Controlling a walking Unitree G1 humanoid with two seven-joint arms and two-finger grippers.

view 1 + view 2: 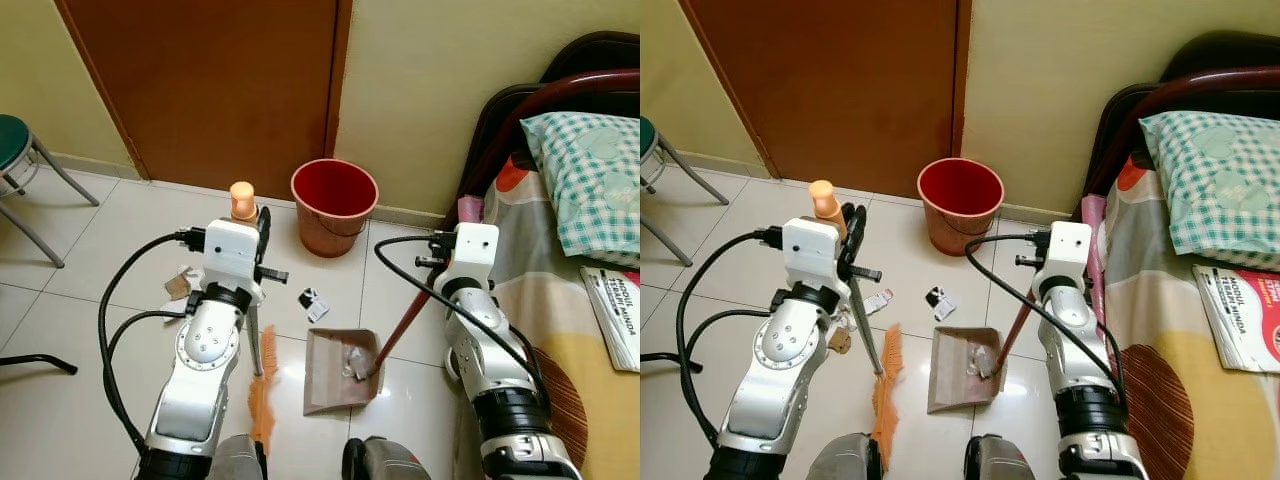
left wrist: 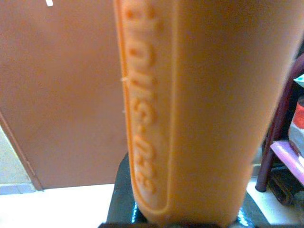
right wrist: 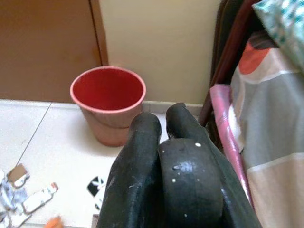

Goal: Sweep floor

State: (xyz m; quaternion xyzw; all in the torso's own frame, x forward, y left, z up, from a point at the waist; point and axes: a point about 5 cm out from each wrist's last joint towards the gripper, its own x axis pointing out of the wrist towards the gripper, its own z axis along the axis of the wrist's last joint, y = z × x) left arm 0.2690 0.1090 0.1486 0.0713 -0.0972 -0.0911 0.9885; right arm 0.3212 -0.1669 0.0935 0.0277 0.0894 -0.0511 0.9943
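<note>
Fingers point(image 3: 142, 161) of the right gripper point(image 3: 159, 123) were pressed together around a black grip, holding the reddish-brown dustpan handle point(image 1: 400, 325); the left gripper point(image 1: 852, 232) was closed on the orange plastic broom handle point(image 1: 242, 199), whose embossed lettering was partly readable in the left wrist view. One taupe plastic dustpan point(image 1: 335, 375) lay flat on the white tiled floor point(image 1: 110, 240) between the arms, with one crumpled scrap inside it. One orange-bristled broom head point(image 1: 262, 395) rested on the tiles just beside the pan. One round red plastic bucket point(image 1: 334, 205) stood near the brown wooden door point(image 1: 210, 80). About four scraps of litter point(image 1: 313, 303) lay scattered ahead of the pan, some hidden behind the left arm. Both silver arms reached forward, elbows low, wrists upright. One green stool point(image 1: 15, 150) was cut off at the edge
</note>
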